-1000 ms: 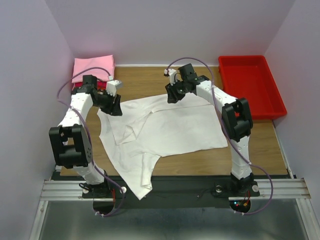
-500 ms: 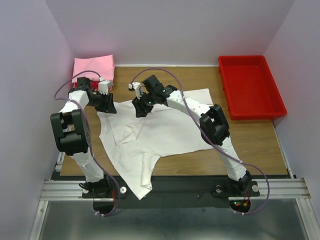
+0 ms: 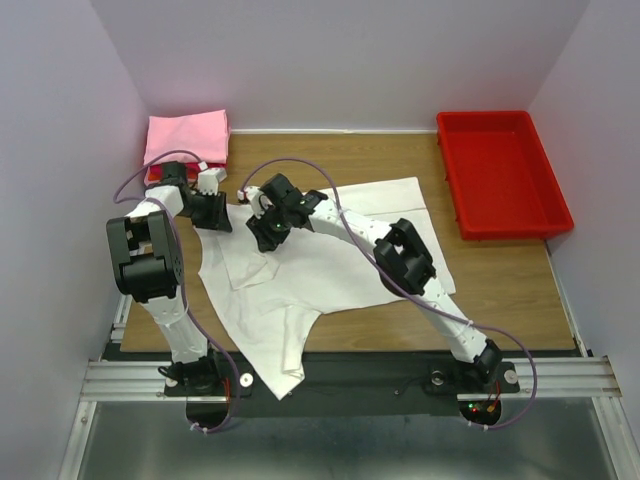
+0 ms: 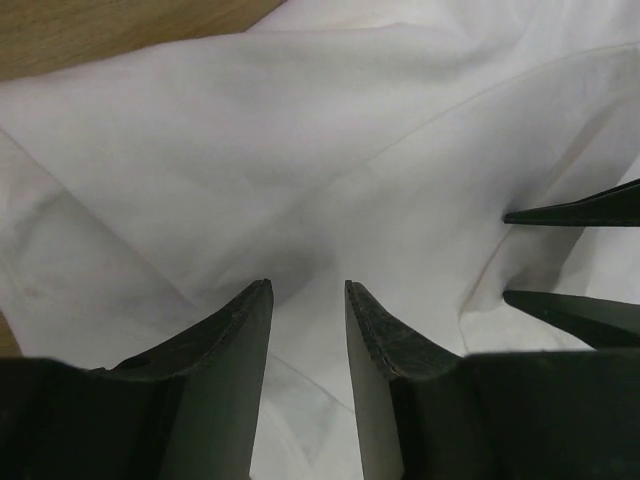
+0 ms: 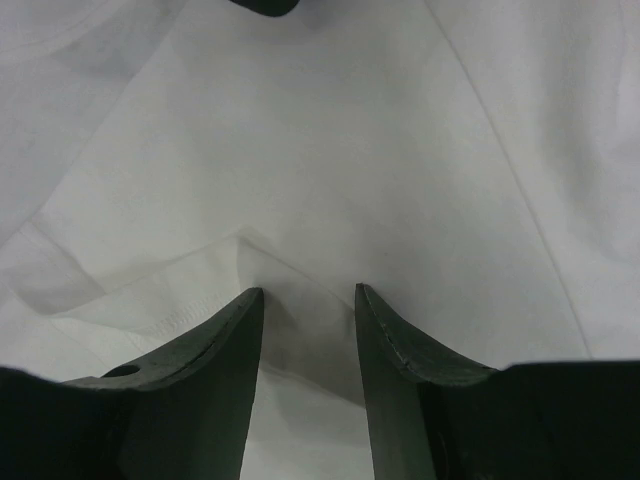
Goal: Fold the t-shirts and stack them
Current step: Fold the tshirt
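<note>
A large white t-shirt (image 3: 340,255) lies spread over the wooden table, one part hanging off the near edge; no red print shows. My left gripper (image 3: 220,215) stands open at its back left corner, fingers down on the cloth (image 4: 308,290). My right gripper (image 3: 265,238) reaches across the shirt to just right of the left one. It is open too, and a folded hem sits between its fingertips (image 5: 308,292). Its fingertips (image 4: 570,213) show at the right of the left wrist view. A folded pink t-shirt (image 3: 187,137) lies in the back left corner, with a sliver of red cloth (image 3: 152,176) under it.
A rigid red plastic tray (image 3: 500,170) stands at the back right. Bare wood (image 3: 500,290) shows between the shirt and the tray. Walls close the table in on the left, back and right.
My right arm has swung left across the shirt, from its back edge near the middle to beside my left gripper. The left gripper has shifted slightly back and left.
</note>
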{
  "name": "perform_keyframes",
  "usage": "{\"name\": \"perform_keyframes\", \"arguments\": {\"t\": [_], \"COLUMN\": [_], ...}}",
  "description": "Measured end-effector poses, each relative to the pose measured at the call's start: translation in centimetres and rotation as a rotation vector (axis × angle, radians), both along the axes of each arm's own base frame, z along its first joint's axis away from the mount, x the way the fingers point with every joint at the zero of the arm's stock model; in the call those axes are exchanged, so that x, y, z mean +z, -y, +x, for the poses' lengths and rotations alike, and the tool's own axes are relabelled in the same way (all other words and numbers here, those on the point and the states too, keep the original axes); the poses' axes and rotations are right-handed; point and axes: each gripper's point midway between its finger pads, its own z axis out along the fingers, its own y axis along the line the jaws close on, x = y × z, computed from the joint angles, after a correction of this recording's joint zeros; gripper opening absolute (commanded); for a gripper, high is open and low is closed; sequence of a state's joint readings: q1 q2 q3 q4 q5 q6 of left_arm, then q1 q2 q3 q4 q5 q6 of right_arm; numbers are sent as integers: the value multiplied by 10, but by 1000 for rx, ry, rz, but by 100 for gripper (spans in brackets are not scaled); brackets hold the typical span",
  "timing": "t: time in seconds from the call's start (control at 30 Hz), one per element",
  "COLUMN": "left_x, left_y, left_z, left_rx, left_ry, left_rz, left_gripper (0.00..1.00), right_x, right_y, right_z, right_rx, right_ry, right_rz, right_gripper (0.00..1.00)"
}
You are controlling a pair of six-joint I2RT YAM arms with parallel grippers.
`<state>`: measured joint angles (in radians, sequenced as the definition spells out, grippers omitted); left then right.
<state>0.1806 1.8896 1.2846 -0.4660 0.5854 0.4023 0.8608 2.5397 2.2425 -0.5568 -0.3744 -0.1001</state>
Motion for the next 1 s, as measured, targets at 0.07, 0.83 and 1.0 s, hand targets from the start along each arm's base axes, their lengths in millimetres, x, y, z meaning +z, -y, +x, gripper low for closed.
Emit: {"name": "perform_keyframes", "arguments": {"t": [0.07,0.83,1.0], "left_x": [-1,-20,-17], "left_y": [-4,-16,-14], "left_z": [3,8,7], "left_rx": [16,97,72], "left_ry": [5,-44,-31], "left_rz": [20,66,61], "left_gripper": [34,17,24], "right_x": [-2,16,23], "right_y": [1,115,121], "right_z": [1,-63,-58], "right_rx": [-7,71,56], "right_ry": [2,32,24], "right_rz": [-3,-251,-266], "right_gripper": [40,34,38]}}
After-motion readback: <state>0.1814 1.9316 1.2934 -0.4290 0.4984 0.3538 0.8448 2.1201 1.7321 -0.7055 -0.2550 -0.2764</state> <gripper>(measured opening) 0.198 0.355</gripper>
